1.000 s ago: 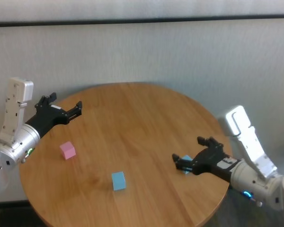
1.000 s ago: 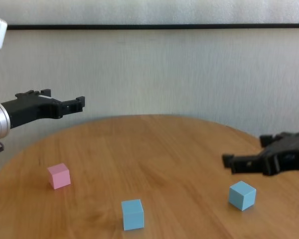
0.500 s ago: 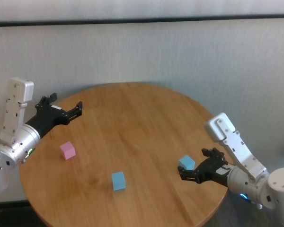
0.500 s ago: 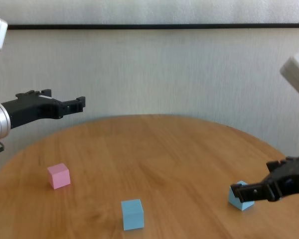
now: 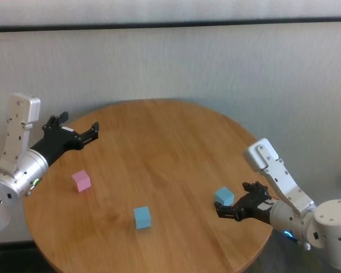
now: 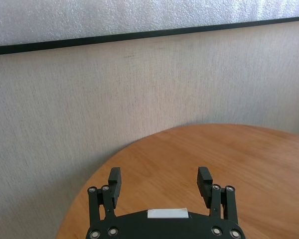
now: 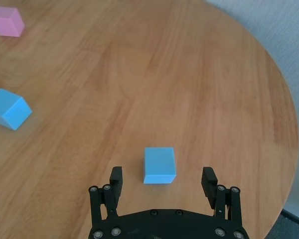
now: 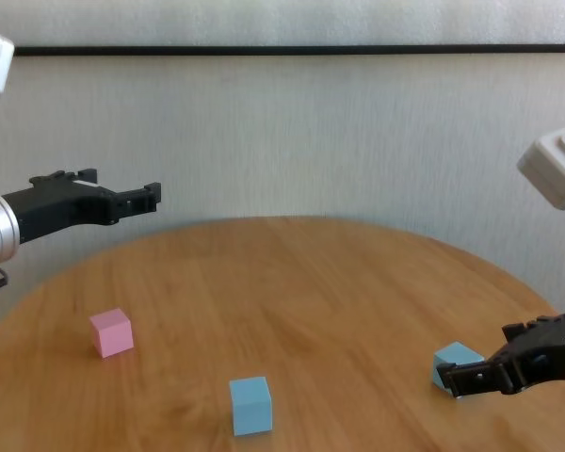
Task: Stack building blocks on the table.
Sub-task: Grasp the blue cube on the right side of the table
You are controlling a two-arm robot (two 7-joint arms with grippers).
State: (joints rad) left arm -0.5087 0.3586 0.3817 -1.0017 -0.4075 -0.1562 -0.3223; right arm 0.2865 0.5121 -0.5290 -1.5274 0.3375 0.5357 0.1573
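Right hand [image 7: 162,183], fingers spread and empty, sits low just to the right of the small matte light-blue cube [image 7: 159,165] near the round wood-grain worktop's [image 5: 159,153] right edge; cube probably light, rigid, best pinched across opposite flat faces.

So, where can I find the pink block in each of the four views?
Head view: pink block near the table's left edge, below the open left gripper.
Chest view: lower left.
Left wrist view: not in it.
Right wrist view: far corner.
Shared landmark: the middle light blue block, absent only from the left wrist view.
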